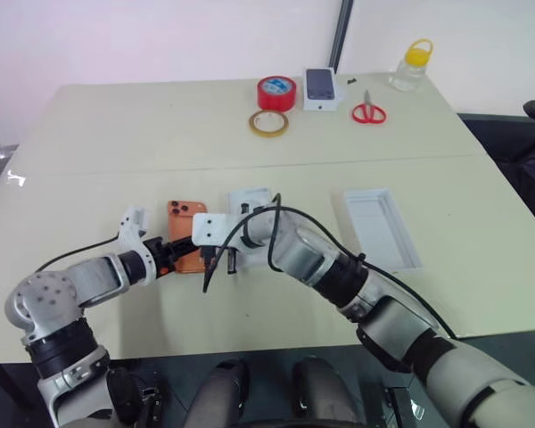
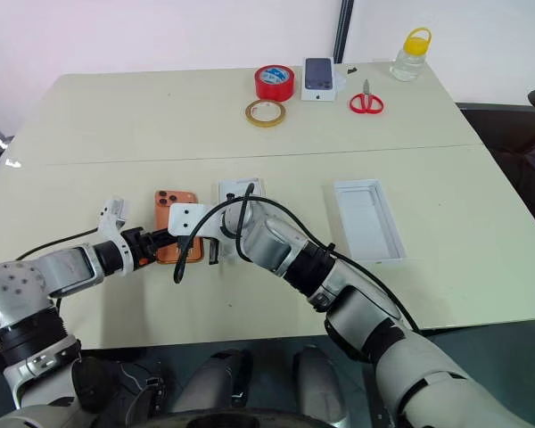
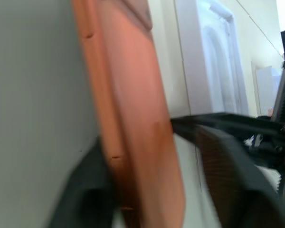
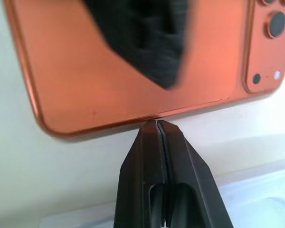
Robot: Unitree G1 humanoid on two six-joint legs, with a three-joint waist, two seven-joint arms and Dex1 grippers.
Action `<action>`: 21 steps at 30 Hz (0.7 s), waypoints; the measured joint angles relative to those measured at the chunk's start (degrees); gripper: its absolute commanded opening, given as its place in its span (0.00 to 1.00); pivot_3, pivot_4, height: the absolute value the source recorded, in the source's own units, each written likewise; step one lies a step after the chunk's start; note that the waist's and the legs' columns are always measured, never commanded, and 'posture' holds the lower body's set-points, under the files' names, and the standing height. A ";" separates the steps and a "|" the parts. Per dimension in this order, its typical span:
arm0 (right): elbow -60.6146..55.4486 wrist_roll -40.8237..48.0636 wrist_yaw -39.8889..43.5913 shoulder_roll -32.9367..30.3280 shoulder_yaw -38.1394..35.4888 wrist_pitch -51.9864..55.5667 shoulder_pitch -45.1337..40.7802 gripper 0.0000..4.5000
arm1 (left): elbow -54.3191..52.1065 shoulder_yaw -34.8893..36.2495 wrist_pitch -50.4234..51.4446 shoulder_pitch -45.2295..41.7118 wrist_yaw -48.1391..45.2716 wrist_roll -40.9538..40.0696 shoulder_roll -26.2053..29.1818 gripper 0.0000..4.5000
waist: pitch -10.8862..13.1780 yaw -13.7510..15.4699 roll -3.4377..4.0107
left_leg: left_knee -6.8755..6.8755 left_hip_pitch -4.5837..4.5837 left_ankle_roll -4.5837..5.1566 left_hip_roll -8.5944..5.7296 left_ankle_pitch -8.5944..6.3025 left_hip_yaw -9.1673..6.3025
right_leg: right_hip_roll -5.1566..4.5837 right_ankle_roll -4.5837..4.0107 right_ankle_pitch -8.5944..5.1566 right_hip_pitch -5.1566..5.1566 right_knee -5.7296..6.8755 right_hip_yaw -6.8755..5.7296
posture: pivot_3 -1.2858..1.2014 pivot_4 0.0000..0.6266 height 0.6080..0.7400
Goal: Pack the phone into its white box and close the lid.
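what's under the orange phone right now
The phone lies camera side up on the bare table, with the left gripper closing around its left edge, one finger under it. Anything else beneath it is covered.

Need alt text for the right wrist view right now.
The right claw, shut, touches its tips to the long edge of the orange phone lying camera-side up on the table. A black finger of the left claw rests across the phone's back.

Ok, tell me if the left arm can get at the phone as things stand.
Probably yes: the left tool already has its fingers either side of the phone's left edge. The right tool, shut, only touches the phone's long edge.
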 measured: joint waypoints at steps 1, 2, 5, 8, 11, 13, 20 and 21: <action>-0.84 0.03 0.11 -0.41 -0.50 0.39 0.00 0.00 | 0.00 0.46 0.00 0.04 0.57 -0.64 -0.28 0.51 | 0.00 0.00 0.00 | 0.00 0.00 0.00 0.00 0.00 0.00 | 0.00 0.00 0.00 0.00 0.00 0.00 | 0.52 0.24 1.00; -1.74 0.09 0.33 -0.88 -0.93 0.73 0.00 0.00 | 0.04 0.90 0.00 0.05 1.18 -1.30 -0.55 0.51 | 0.00 0.01 0.00 | -0.01 0.00 0.00 0.00 0.00 0.00 | 0.00 0.00 0.00 0.00 0.00 0.00 | 0.52 0.24 1.00; -4.42 0.65 1.22 -2.53 -1.72 1.93 0.10 0.00 | 0.58 2.45 0.00 0.06 3.00 -2.71 -1.80 0.51 | 0.00 -0.02 0.00 | -0.01 0.00 0.00 0.01 0.00 0.00 | 0.01 0.00 0.00 0.00 0.00 0.00 | 0.52 0.24 1.00; -7.61 1.18 2.01 -4.10 -2.61 3.36 0.60 0.00 | 0.86 3.28 0.00 0.17 4.74 -4.35 -2.52 0.51 | 0.00 0.00 -0.01 | -0.01 0.00 0.00 0.01 0.00 0.00 | 0.00 0.00 0.00 0.00 0.00 0.00 | 0.52 0.24 1.00; -11.96 2.02 2.64 -6.17 -3.31 5.27 1.72 0.00 | 1.38 4.61 0.00 0.61 6.30 -6.56 -3.85 0.51 | 0.00 0.06 -0.01 | -0.01 0.00 0.00 0.01 0.00 0.00 | 0.00 0.00 0.00 0.01 0.00 0.00 | 0.52 0.24 1.00; -13.82 2.28 2.97 -7.19 -3.60 6.18 2.46 0.00 | 1.88 5.13 0.01 0.69 7.13 -7.67 -4.04 0.45 | 0.00 0.09 -0.02 | 0.00 0.00 0.00 0.01 0.00 0.00 | 0.00 0.00 0.00 0.01 0.00 0.00 | 0.52 0.24 1.00; -18.48 3.87 3.21 -10.04 -3.93 9.71 5.14 0.00 | 2.91 6.16 0.01 0.07 9.69 -12.20 -4.35 0.02 | -0.01 -0.12 -0.03 | -0.02 0.00 0.00 0.02 0.00 0.02 | 0.01 0.00 0.00 0.00 0.00 0.04 | 0.52 0.24 1.00; -19.15 4.02 3.20 -10.19 -3.93 10.01 5.30 0.00 | 2.98 6.16 -0.01 0.07 9.92 -12.50 -4.29 0.02 | -0.01 -0.14 -0.04 | -0.02 -0.01 0.00 0.03 0.00 0.02 | 0.02 0.00 0.00 0.00 0.01 0.04 | 0.52 0.24 1.00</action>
